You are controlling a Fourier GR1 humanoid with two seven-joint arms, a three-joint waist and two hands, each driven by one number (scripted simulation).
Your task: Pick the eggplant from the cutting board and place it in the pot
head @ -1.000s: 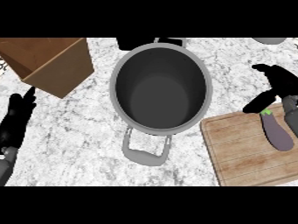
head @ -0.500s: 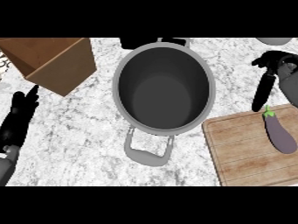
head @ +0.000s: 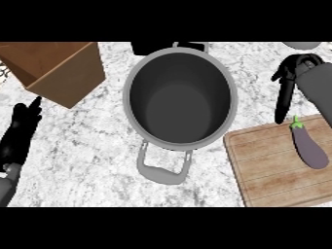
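The eggplant lies flat on the cutting board, stem end pointing toward the right hand, body running away from it toward the view's lower edge. The right hand hangs just beyond the board's far edge, fingers extended straight down toward the stem, holding nothing. The fingertips stand near the green cap but apart from it.

The left hand rests open on the tabletop at the view's left, fingers straight, holding nothing, just below a brown box.

The pot stands to the left of the right hand, open and unoccupied.

Handling judgement: the eggplant is likely light, fairly stiff, and smooth-skinned, so it may slip or roll under side contact. Grasp across the thick mid-body, fingers on one flank and thumb on the other. Avoid the narrow stem end, which offers little surface.
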